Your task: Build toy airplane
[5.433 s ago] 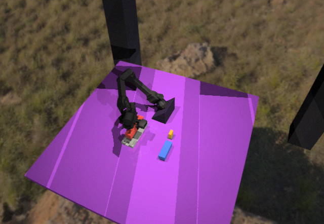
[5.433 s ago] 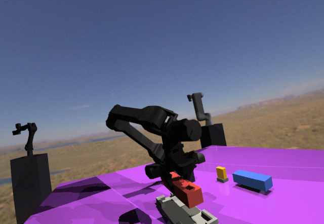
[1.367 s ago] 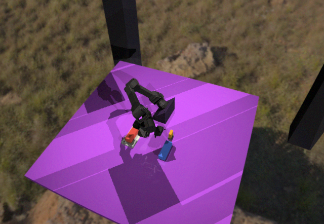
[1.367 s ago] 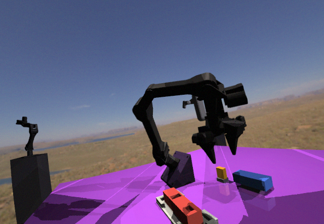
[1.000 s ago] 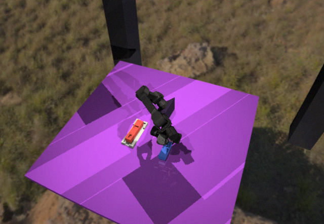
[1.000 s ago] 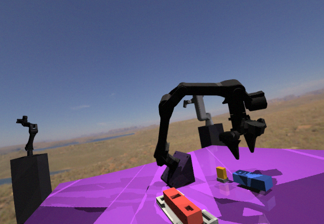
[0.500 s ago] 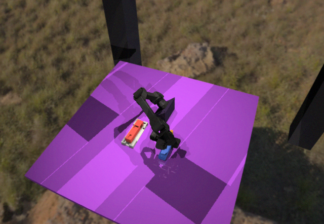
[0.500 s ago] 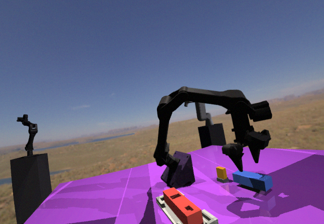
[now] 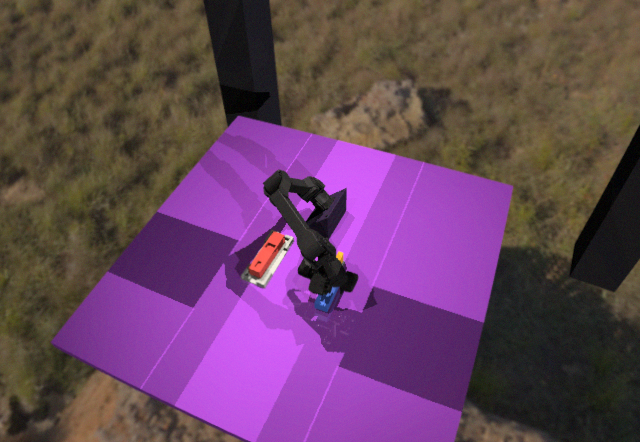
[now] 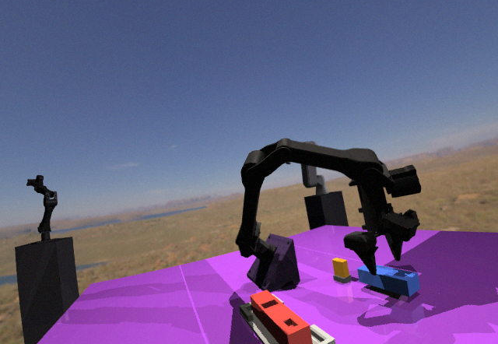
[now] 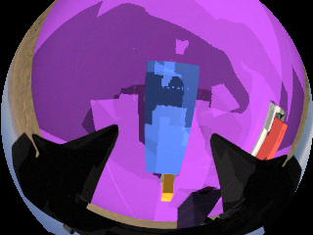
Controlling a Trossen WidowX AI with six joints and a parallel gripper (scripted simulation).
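Note:
The red fuselage (image 9: 266, 257) (image 10: 278, 312) (image 11: 276, 139) lies lengthwise in the white and grey cradle (image 9: 260, 281) (image 11: 265, 134), sockets facing up; it looks flat. The blue wing (image 9: 324, 301) (image 10: 386, 282) (image 11: 166, 147) lies on the table apart from the fuselage; its tab is not visible. The yellow tail fin (image 9: 339, 256) (image 10: 340, 268) (image 11: 167, 183) stands upright on a small grey base just beyond one wing end. My gripper (image 10: 386, 265) (image 11: 166, 133) is open and empty, pointing down above the wing. Its fingers stand wide on either side of the wing in the wrist view.
The arm's dark wedge-shaped base (image 9: 333, 212) (image 10: 277, 261) stands on the purple table (image 9: 449, 230) behind the cradle and tail fin. Dark pillars (image 9: 242, 39) (image 10: 46, 288) stand off the table. Arm shadows fall around the wing and cradle.

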